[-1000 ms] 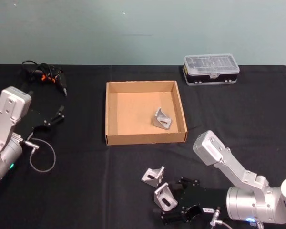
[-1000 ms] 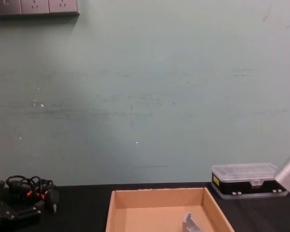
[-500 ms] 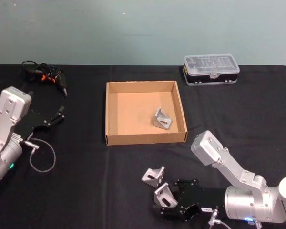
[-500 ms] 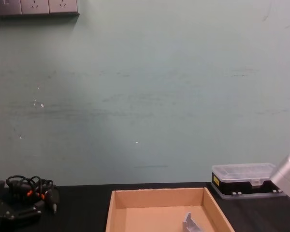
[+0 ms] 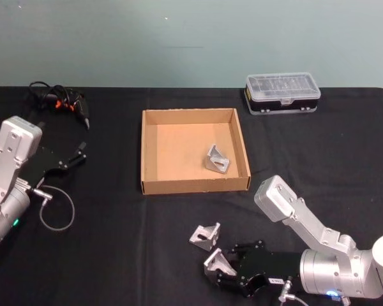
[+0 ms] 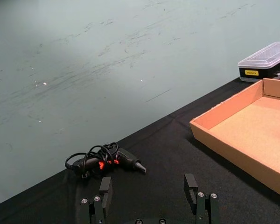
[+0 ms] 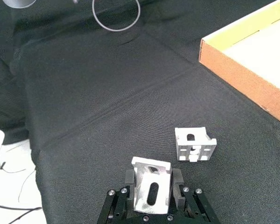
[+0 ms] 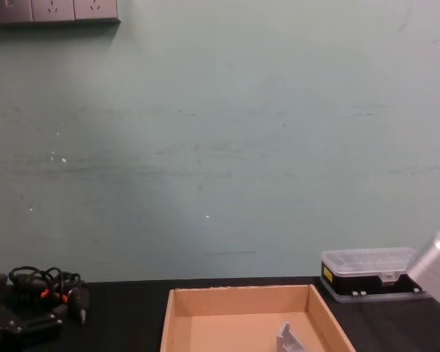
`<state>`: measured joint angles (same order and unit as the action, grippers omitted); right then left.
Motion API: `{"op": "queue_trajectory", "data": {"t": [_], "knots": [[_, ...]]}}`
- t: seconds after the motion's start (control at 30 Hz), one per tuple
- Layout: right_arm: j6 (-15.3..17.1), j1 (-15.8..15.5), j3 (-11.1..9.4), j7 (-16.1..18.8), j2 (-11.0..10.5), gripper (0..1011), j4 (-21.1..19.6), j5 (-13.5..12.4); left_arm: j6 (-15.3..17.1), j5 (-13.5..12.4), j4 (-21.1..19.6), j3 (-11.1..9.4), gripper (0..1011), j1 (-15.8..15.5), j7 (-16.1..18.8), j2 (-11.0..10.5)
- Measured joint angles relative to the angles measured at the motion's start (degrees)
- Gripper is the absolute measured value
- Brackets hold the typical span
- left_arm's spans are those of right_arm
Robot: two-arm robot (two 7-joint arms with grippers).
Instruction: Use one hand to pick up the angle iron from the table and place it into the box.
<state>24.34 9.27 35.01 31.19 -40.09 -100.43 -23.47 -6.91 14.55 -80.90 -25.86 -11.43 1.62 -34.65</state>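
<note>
The black table [image 5: 115,255] was the work surface, with the tan box [image 5: 195,186] open-topped at its centre, its low walls suited to a drop from above. A clear-lidded plastic case [image 5: 283,92] stood beyond the box's far right corner, well apart from the work. The right gripper [image 7: 151,179] lay low over the near edge of the table, reaching leftward, its fingers [image 7: 129,179] closed narrowly against both sides of the gripped angle iron [image 7: 150,189]; the piece stood with its slotted face toward the wrist camera, probably because that left two parallel flanks for the pads. Whether it had left the table could not be told. The left gripper [image 6: 148,189] rested parked at the table's left side, jaws spread wide and holding nothing, consistent with a one-handed task. A second angle iron [image 5: 205,234] lay on the table just beside the grasped one, untouched, between gripper and box. A third angle iron [image 5: 217,159] sat inside the box near its right wall. A tangle of cables [image 5: 57,99] lay at far left.
</note>
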Motion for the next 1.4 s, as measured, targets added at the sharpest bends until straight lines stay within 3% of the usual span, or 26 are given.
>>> {"op": "queue_trajectory", "data": {"t": [0.3,0.6,0.77,0.87,1.07,1.13,1.17,1.4], "knots": [[0.18,-0.37,-0.97,-0.08,-0.49,477,-1.73,-0.13,0.0,0.0,0.0,0.0,1011,0.0,0.0,0.0],[0.01,-0.82,-4.61,-1.31,-2.56,477,-6.51,-1.84,0.0,0.0,0.0,0.0,1011,0.0,0.0,0.0],[-0.52,1.3,-6.81,-2.19,-3.02,477,-7.64,-2.19,0.0,0.0,0.0,0.0,1011,0.0,0.0,0.0],[-0.78,2.81,-6.93,-2.21,-2.57,477,-6.94,-1.88,0.0,0.0,0.0,0.0,1011,0.0,0.0,0.0],[-1.66,9.01,-5.19,-1.25,0.85,477,-1.54,0.02,0.0,0.0,0.0,0.0,1011,0.0,0.0,0.0],[-2.21,12.28,-3.55,-0.35,3.19,477,2.27,1.1,0.0,0.0,0.0,0.0,1011,0.0,0.0,0.0],[-2.21,12.28,-3.55,-0.35,3.19,477,2.27,1.1,0.0,0.0,0.0,0.0,1011,0.0,0.0,0.0],[-4.13,19.78,0.18,1.47,10.14,477,13.01,3.34,0.0,0.0,-0.01,0.0,1011,0.0,0.0,0.0]]}}
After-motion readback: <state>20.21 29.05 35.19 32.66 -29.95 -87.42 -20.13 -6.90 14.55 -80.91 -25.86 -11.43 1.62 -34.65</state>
